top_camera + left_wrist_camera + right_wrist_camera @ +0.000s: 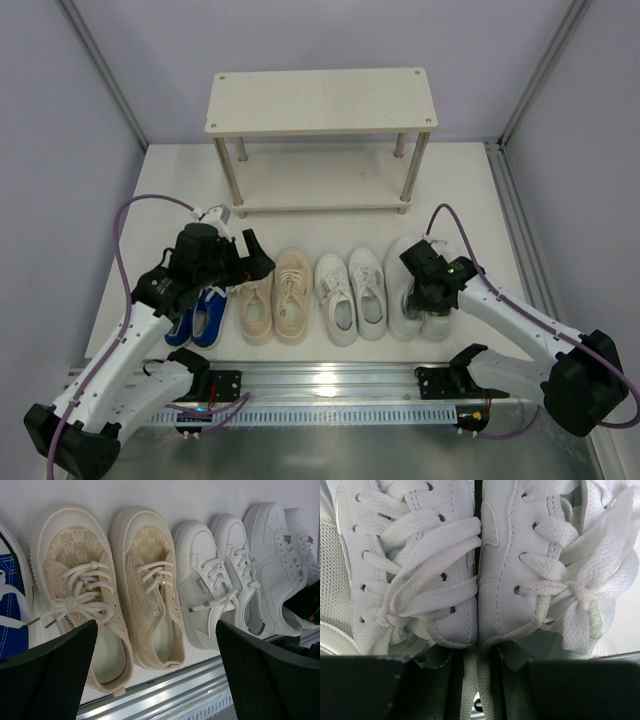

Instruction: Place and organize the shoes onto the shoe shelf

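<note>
Four pairs of shoes stand in a row along the near edge. From left to right they are blue [200,322], beige canvas [275,300], smaller white [352,295] and large white [402,312]. The shoe shelf [320,100] stands behind them with both boards bare. My right gripper [479,680] is shut on the large white pair [445,540], one finger [365,690] inside each shoe, pinching the two inner collars together. My left gripper [156,630] hangs open over the beige shoes [145,580], holding nothing. The blue shoe [10,605] is at its left.
A metal rail [330,380] runs along the table's front edge just behind the shoe heels. Grey walls close in on both sides. A strip of white table [320,230] lies between the shoe row and the shelf's legs.
</note>
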